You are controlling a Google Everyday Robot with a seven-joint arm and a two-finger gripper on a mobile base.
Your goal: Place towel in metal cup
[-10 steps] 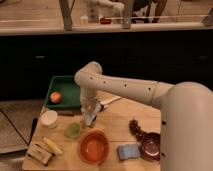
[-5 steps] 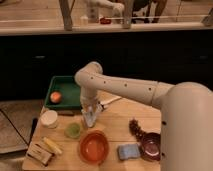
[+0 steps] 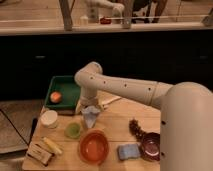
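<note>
The towel (image 3: pixel 91 118), a pale grey-blue cloth with loose folds, stands bunched on the wooden table (image 3: pixel 115 125) just right of the green cup (image 3: pixel 73 130). My gripper (image 3: pixel 90 107) points straight down right above the towel's top, at the end of the white arm (image 3: pixel 125 87) that reaches in from the right. The metal cup is hidden; whatever is under the towel is covered by the cloth.
A green tray (image 3: pixel 67 86) with an orange fruit (image 3: pixel 56 96) sits at the back left. A white tub (image 3: pixel 49 119), an orange bowl (image 3: pixel 94 146), a blue sponge pad (image 3: pixel 128 151) and a dark bowl (image 3: pixel 150 146) ring the towel. Food items (image 3: pixel 45 149) lie front left.
The arm holds nearly the same pose over the towel. The towel looks a touch lower than a second ago.
</note>
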